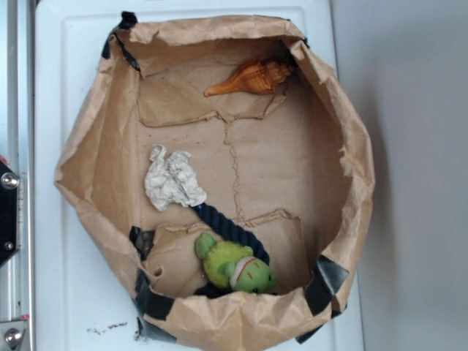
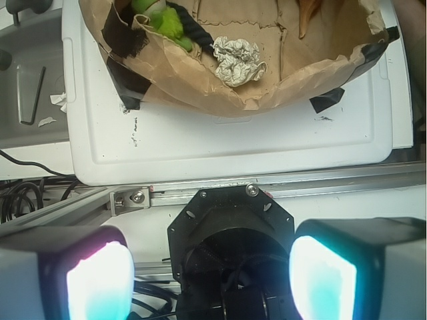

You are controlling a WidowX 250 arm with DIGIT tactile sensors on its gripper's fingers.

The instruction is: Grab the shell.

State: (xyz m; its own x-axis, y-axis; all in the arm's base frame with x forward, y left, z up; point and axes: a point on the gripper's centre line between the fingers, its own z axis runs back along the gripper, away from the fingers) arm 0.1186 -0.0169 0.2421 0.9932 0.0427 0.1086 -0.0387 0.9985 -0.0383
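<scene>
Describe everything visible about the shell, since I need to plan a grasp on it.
The shell is a glossy orange-brown spiral conch with a ribbed, whorled fat end at the right that tapers to a long point at the left. It looks hard and smooth. It lies on its side on the brown paper liner, near the far wall, close to the upper right corner. Nothing else touches it. In the wrist view only a sliver shows at the top edge. The pincer is open, far from it.

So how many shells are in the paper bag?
1. The shell lies at the far end of the paper bag, away from the white paper wad and the green plush. Another could hide under the bag's folded edges.
</scene>
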